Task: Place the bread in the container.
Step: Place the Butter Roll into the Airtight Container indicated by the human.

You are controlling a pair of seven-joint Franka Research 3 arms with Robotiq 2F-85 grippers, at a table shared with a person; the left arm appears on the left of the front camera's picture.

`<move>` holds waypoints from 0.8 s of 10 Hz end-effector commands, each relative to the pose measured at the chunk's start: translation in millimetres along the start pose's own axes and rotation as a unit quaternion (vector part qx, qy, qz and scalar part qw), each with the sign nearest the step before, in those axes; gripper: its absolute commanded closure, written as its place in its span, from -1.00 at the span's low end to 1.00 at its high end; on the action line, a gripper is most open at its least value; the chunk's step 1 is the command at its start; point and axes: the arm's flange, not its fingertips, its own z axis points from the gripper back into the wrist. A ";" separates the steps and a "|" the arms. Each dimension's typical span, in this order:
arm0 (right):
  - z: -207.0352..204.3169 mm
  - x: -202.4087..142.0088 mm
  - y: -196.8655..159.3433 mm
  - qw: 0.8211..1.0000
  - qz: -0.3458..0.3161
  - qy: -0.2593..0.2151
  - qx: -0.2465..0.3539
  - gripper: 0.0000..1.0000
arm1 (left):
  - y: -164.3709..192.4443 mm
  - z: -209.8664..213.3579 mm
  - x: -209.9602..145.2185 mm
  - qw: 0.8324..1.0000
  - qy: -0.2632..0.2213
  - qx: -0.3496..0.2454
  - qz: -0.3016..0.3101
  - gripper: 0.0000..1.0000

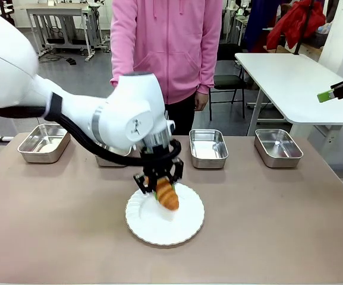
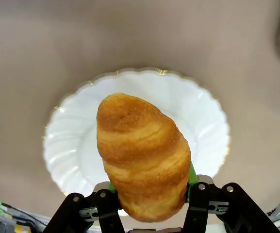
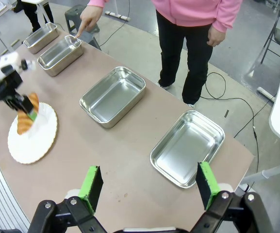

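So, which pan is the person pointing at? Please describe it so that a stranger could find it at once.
Four steel pans stand in a row along the table's far edge, on the person's side. The person's hand points down at the pan second from the robot's left. Among its identical neighbours, it is the one partly hidden in the front view behind the left arm holding the bread.

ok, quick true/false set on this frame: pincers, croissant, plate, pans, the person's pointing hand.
1. The left pincer is shut on the golden-brown ridged croissant. True.
2. The croissant lies in a stainless-steel pan. False: it is held above the round white scalloped plate.
3. The right pincer holds a pan. False: it is open and holds nothing.
4. The person's hand points at a shallow rectangular steel pan. True.
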 end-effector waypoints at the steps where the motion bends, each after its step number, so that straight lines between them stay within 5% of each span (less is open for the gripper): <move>1: 0.1 1.1 -1.1 1.000 0.005 -0.011 0.005 -1.00 | 23.9 52.2 23.1 0.998 -0.030 -0.002 -0.052 -0.05; 4: 0.1 1.1 -1.1 1.000 0.005 -0.011 0.005 -1.00 | 37.1 110.3 94.8 0.989 -0.010 0.014 -0.149 -0.05; 8: 0.1 1.1 -1.1 1.000 0.005 -0.011 0.005 -1.00 | 41.4 125.6 208.2 0.971 -0.023 0.027 -0.238 -0.05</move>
